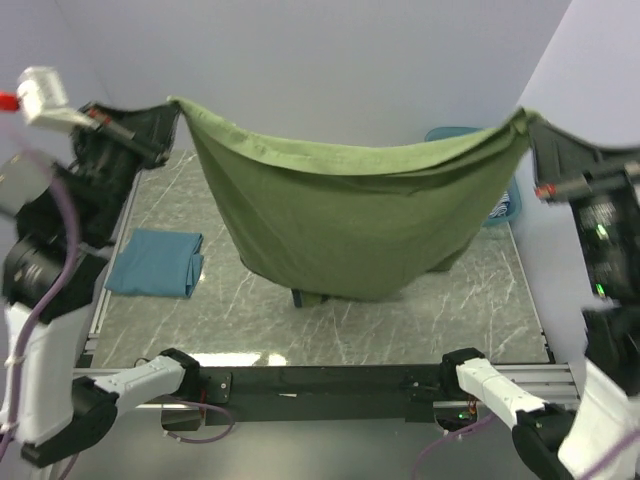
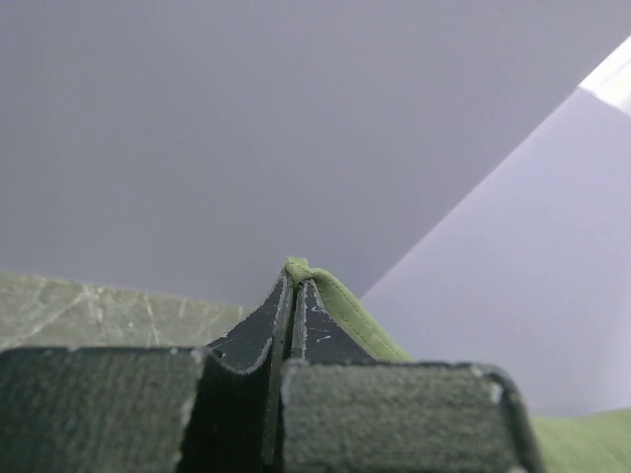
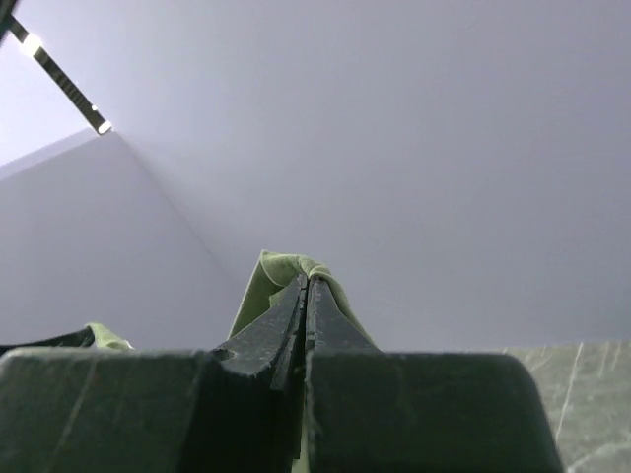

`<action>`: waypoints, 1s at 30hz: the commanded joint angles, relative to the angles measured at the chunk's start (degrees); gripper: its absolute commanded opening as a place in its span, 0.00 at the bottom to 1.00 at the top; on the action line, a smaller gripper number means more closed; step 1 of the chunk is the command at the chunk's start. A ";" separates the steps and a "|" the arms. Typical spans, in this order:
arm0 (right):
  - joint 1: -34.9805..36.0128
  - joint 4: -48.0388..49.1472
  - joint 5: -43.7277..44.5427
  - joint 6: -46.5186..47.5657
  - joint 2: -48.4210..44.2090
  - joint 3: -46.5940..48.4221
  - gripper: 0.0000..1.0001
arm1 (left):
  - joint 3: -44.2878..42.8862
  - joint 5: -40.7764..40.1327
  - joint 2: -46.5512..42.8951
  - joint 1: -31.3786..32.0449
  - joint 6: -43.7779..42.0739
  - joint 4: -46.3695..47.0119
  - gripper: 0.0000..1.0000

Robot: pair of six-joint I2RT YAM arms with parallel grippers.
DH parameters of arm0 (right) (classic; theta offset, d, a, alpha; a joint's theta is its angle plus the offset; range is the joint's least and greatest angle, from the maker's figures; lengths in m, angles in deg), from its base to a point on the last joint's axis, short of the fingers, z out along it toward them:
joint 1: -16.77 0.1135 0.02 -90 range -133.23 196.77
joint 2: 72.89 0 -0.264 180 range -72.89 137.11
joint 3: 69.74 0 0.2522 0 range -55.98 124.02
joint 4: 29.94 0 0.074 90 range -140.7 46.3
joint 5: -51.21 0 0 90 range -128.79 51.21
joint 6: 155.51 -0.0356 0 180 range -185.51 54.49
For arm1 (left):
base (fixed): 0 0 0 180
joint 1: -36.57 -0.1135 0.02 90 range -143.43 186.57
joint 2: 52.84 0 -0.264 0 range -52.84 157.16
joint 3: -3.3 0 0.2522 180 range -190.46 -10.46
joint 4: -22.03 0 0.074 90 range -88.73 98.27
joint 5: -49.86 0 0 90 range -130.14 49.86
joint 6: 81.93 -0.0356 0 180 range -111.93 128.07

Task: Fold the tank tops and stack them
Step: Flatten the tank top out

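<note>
Hanging green top (image 1: 350, 220): left claw (image 1: 172, 104), right claw (image 1: 523, 119) pinching its corners.
Risk: thin pinch slipping, top dropping crumpled.

The green top (image 1: 350, 215) hangs spread wide over the table (image 1: 450, 310). Its upper corners are pinched by the left gripper (image 1: 172, 103) at 10 o'clock and the right gripper (image 1: 527, 118) at 2 o'clock. A folded blue top (image 1: 155, 262) lies at 9 o'clock. A basket (image 1: 508, 205) peeks out behind the cloth near 3 o'clock.
</note>
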 commanded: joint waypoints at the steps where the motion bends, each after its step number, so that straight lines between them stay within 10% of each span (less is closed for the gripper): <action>1: -0.36 7.26 -3.51 3.22 10.45 -1.32 0.00 | -0.65 0.57 8.42 -3.62 -3.29 5.93 0.00; 8: -3.35 22.28 -12.48 4.11 30.74 4.80 0.00 | -9.15 19.02 31.52 -15.68 1.27 20.35 0.01; 15: -5.46 25.10 -15.91 1.22 54.65 37.15 0.00 | -43.62 27.73 53.26 -21.74 6.99 28.16 0.01; 30: -7.31 40.94 -16.35 -0.81 24.81 -16.32 0.00 | 6.78 30.80 21.46 -28.70 6.02 39.96 0.01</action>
